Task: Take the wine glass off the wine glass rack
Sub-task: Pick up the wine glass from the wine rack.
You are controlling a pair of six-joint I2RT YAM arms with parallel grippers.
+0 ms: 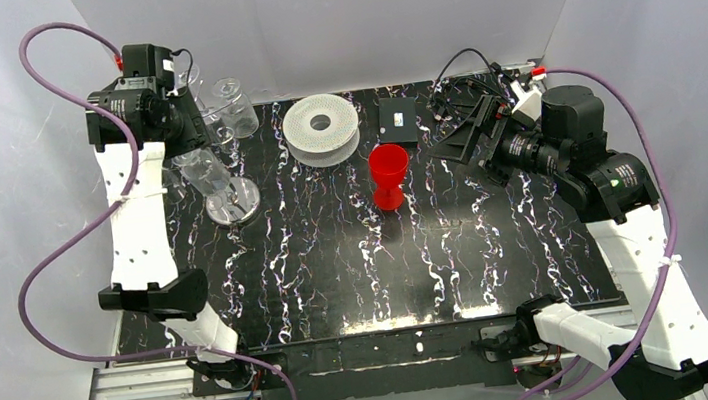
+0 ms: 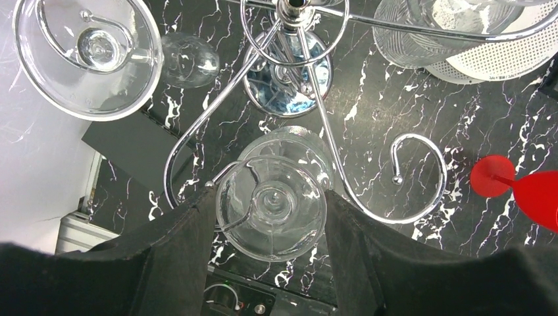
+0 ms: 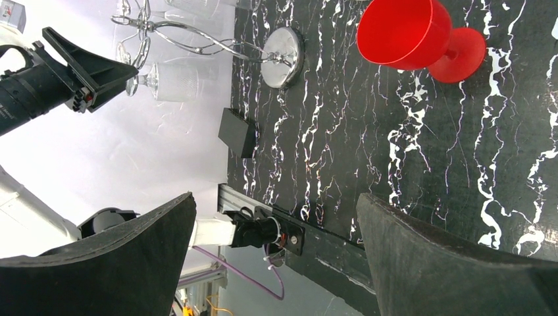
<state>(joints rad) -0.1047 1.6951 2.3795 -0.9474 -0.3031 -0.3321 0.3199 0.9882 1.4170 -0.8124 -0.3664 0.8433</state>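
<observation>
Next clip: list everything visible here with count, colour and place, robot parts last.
wine glass rack: one, silver wire, chrome base, table's back left
wine glass: one, clear, hanging upside down on the rack, between the left fingers
other glasses: at least two, clear, on other rack arms
goblet: one, red, upright, mid table
spool: one, white, flat, back centre
box: one, black, right of the spool
block: one, black, table's left edge
table: one, black, white-veined
left gripper: black, apparently gripping the wine glass's foot
right gripper: black, open, empty
</observation>
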